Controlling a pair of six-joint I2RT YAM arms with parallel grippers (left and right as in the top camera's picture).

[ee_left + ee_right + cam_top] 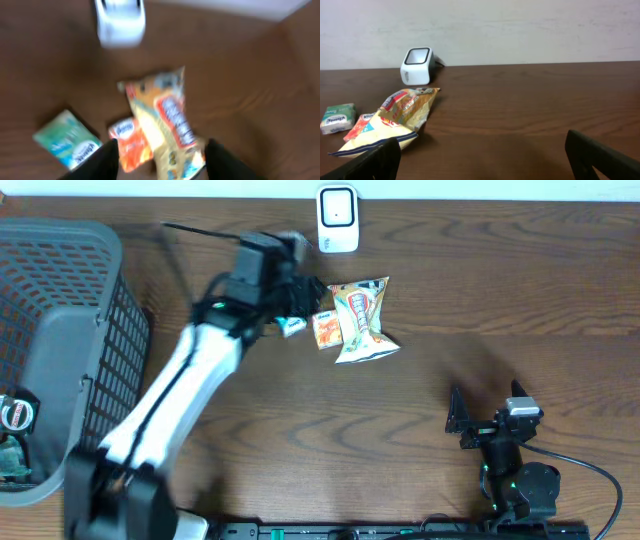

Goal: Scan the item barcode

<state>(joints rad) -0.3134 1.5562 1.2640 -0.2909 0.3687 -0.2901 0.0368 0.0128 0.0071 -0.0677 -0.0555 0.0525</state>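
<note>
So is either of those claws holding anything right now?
No. Both the left gripper and right gripper are open and empty; the snack bag lies on the table.

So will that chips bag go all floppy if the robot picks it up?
Probably floppy: the snack bag lies flat with crumpled edges, so it would likely sag. It looks thin for its size, so probably light. Its glossy film might slip.

We find no wording that can be read with certainty. The snack bag [362, 320] carries a red band with pale lettering along its length, blurred in every view. The small green pack [337, 118] bears a white patch with blue script, illegible. The orange packet [131, 142] shows a white oval logo, unreadable. A round red-and-white label [16, 415] inside the basket [125, 340] is too small to read.
</note>
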